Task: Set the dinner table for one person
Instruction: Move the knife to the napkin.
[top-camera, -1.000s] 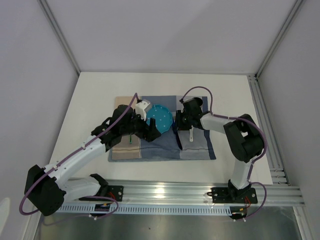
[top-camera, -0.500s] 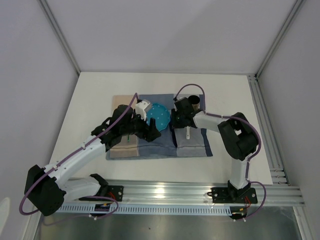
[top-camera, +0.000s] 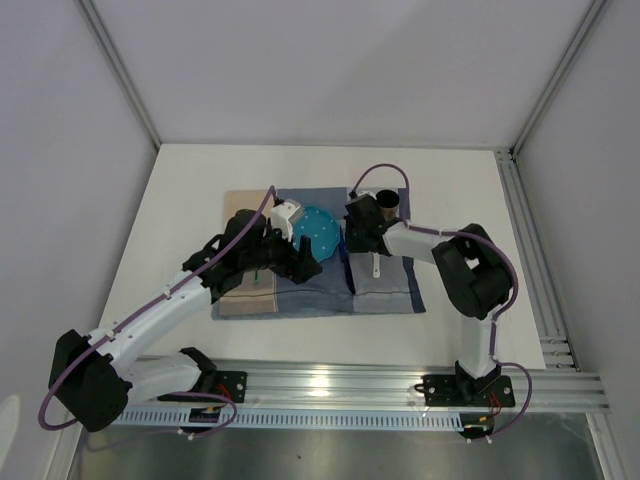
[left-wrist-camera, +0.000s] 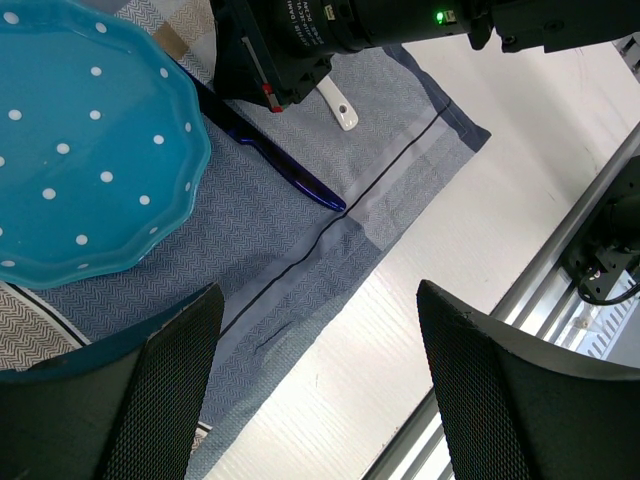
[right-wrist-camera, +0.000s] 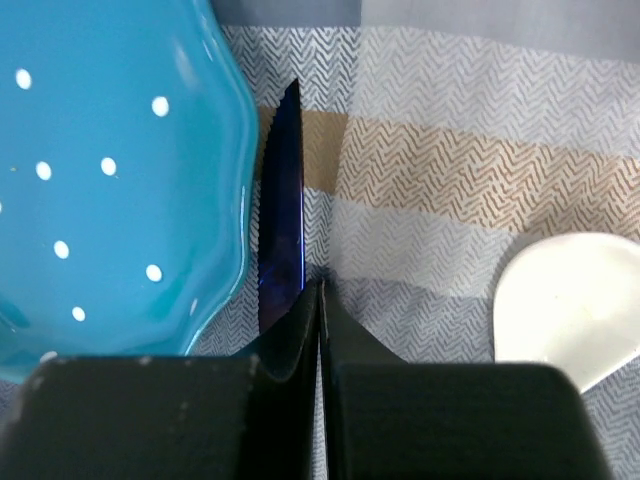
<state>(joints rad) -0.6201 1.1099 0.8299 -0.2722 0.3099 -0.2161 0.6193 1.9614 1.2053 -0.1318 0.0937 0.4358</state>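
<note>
The white dinner table carries a blue-and-beige checked placemat. On the placemat lie a teal dotted plate, a dark blue knife just right of it, and a white spoon. My right gripper is shut, its tips down on the cloth right beside the knife, between plate and spoon. My left gripper is open and empty; in its wrist view it hovers over the placemat's near edge, with the plate, knife and spoon beyond.
A dark cup stands at the placemat's far right, behind my right wrist. A thin green item lies on the cloth under my left arm. Silver rails run along the table's near edge and right side.
My right gripper has moved left towards the plate, and the placemat has slid a little left with it. My left gripper has hardly moved.
</note>
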